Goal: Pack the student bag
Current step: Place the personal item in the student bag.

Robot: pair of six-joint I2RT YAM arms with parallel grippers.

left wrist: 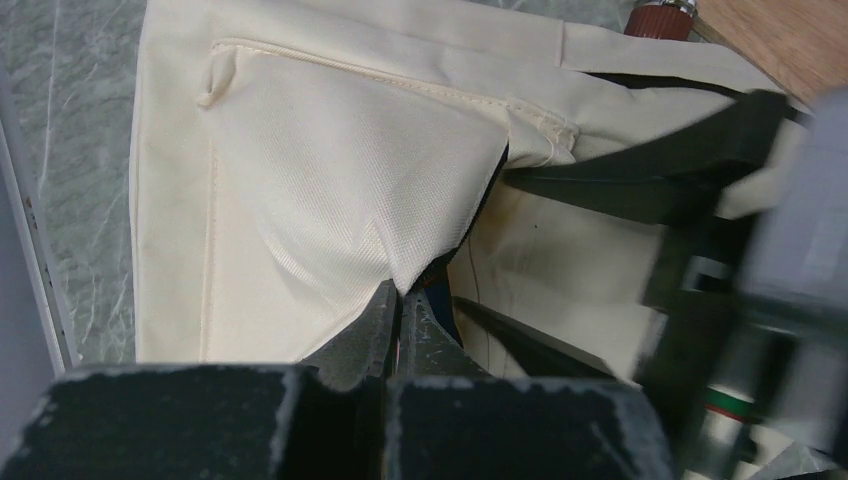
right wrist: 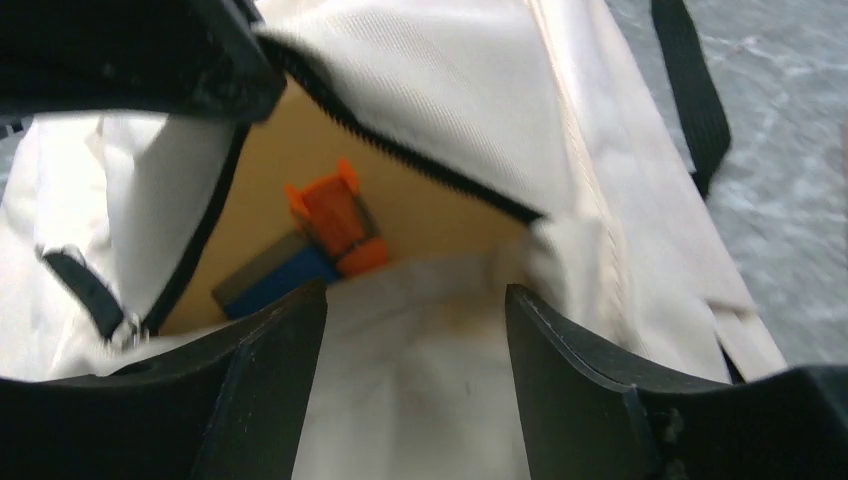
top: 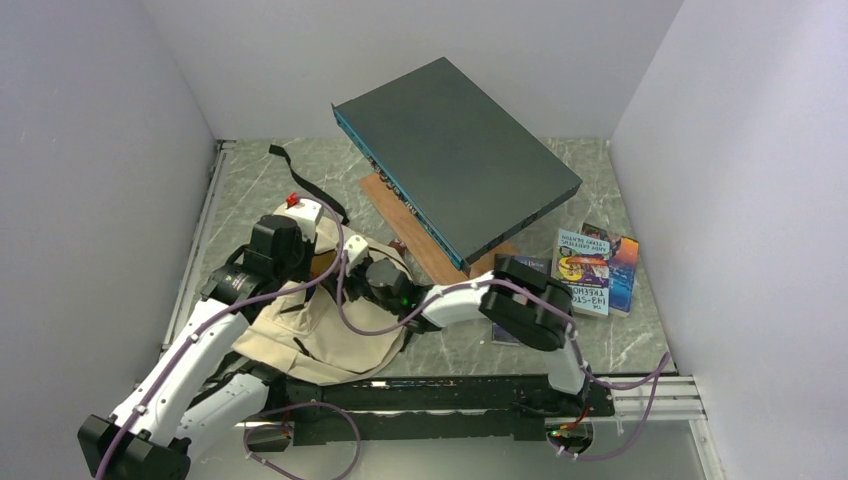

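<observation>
The student bag (top: 330, 335) lies flat on the table (top: 250, 180) just ahead of the arm bases, left of centre. Its long axis seems to run from the near edge toward the back, with the open mouth at the far end, facing roughly toward the grey box (top: 460, 150). I can't fix that angle closely.

An orange-and-blue thing (right wrist: 335, 225) sits inside, close to the zip.

The left gripper (left wrist: 397, 300) is clamped tight on a fold of cloth at the mouth, propping it open. The right gripper (right wrist: 415, 295) hangs over the opening, fingers spread and holding nothing.

The main risk is that thin pinch: if the cloth slips free, the mouth sags shut. A spread finger could also catch the zip edge and drag the bag. The books (top: 590, 270) lie well apart, to the right.
</observation>
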